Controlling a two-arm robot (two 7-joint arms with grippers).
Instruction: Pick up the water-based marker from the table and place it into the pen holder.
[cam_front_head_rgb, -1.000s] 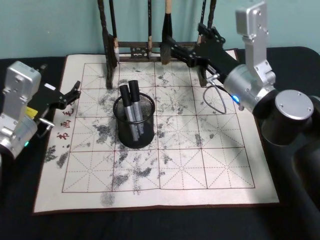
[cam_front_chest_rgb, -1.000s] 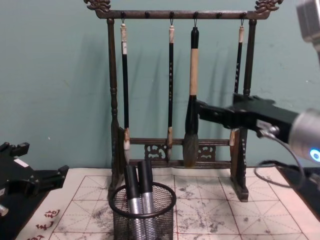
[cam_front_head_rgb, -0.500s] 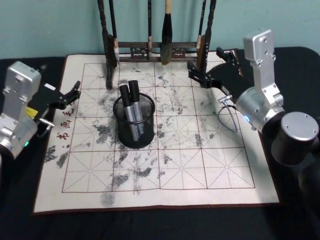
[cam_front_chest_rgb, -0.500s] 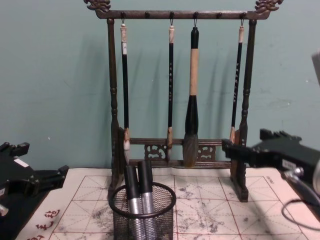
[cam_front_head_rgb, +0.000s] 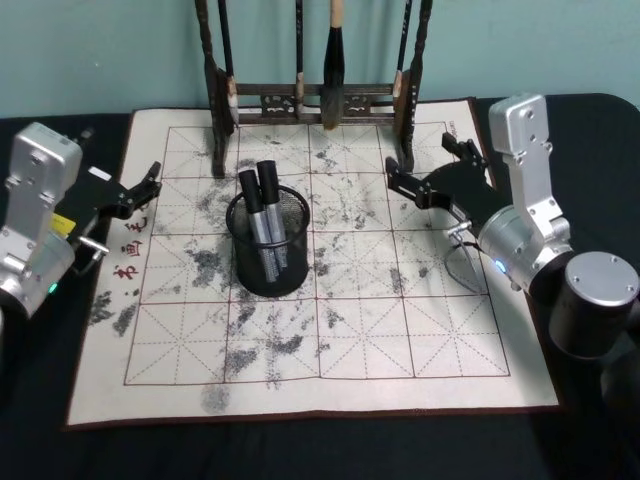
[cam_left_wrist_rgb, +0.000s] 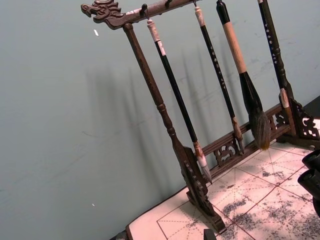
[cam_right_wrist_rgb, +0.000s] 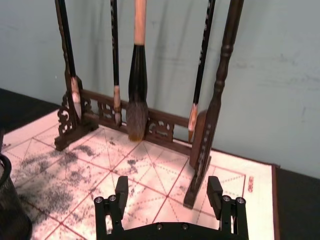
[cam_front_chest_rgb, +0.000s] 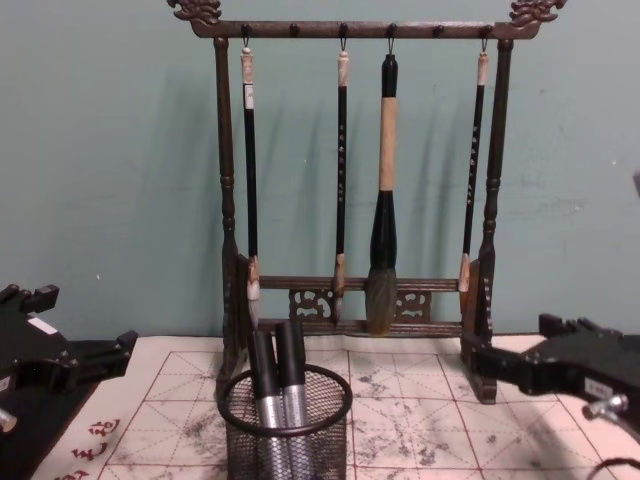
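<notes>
Teal wall behind; dark table (cam_front_head_rgb: 300, 450) under a white red-gridded calligraphy mat (cam_front_head_rgb: 400, 340) blotched with grey ink.

Items I log from the console:

1. Pen holder (cam_front_head_rgb: 268, 246): round black wire-mesh cup, upright on the mat, left of centre and in front of the brush rack. Chest view shows it low in the foreground (cam_front_chest_rgb: 287, 428).
2. Water-based markers (cam_front_head_rgb: 260, 212): two, black caps over silver barrels, standing side by side inside the pen holder, caps leaning toward the rack. Chest view shows the caps above the rim (cam_front_chest_rgb: 280, 358).
3. Brush rack (cam_front_head_rgb: 310, 100): tall dark wood with carved ends, at the far edge of the mat; four brushes hang from its top bar (cam_front_chest_rgb: 385, 200).
4. Right gripper (cam_front_head_rgb: 428, 166): over the mat's right side, near the rack's right post, well apart from the holder. Fingers spread wide, nothing between them; the right wrist view shows both tips (cam_right_wrist_rgb: 171, 194) parted with mat between.
5. Left gripper (cam_front_head_rgb: 148, 184): at the mat's left edge, beside the red characters, pointing toward the wall and the rack's left side. I cannot tell how its fingers stand.
</notes>
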